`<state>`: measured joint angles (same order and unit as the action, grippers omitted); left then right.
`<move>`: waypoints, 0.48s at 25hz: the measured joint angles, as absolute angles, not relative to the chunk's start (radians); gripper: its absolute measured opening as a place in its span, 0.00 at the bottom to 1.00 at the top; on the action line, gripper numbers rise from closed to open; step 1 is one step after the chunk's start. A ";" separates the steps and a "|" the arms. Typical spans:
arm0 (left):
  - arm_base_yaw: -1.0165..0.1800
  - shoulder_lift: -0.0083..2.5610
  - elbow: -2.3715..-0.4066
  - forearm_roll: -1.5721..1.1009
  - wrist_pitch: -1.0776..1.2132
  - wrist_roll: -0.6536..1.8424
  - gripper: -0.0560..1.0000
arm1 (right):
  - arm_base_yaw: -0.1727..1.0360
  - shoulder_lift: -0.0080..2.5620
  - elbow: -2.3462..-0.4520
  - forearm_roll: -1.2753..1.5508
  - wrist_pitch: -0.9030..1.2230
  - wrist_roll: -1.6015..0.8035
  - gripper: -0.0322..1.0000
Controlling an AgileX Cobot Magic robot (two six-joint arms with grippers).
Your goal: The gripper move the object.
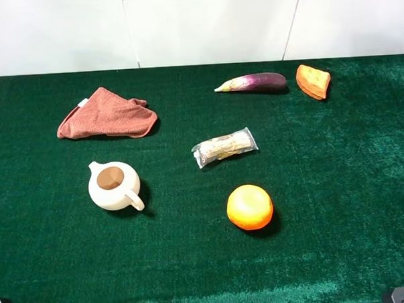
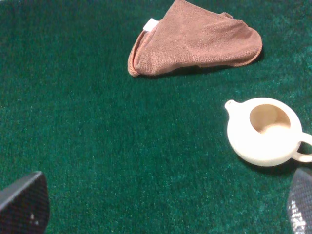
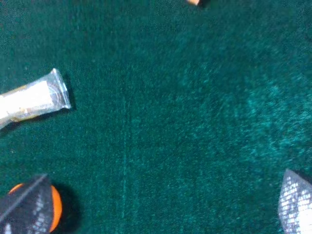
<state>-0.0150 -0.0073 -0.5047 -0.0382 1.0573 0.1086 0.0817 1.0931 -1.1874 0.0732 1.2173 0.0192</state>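
The object, a small orange wedge toy with a yellow grid top (image 1: 313,81), lies at the far right of the green table, next to a purple eggplant (image 1: 253,83). Only a sliver of the object (image 3: 194,2) shows at the edge of the right wrist view. My right gripper (image 3: 161,207) is open and empty over bare cloth, far from the object. My left gripper (image 2: 163,204) is open and empty near the white teapot (image 2: 265,130). In the high view only small dark arm parts show at the bottom corners.
A rust-coloured cloth (image 1: 106,114) lies at the back left, and the white teapot (image 1: 114,186) stands in front of it. A wrapped snack packet (image 1: 224,147) lies mid-table, and a round orange fruit (image 1: 249,206) sits in front of it. The green table cover (image 1: 337,186) ends at the white wall.
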 joint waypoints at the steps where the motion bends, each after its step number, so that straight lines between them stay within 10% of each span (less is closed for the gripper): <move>1: -0.015 -0.007 -0.505 -0.038 1.057 0.109 0.99 | 0.082 1.069 -1.177 0.065 1.217 0.019 0.70; 12: -0.015 -0.007 -0.505 -0.038 1.057 0.109 0.99 | 0.082 0.737 -0.906 0.058 1.198 0.019 0.70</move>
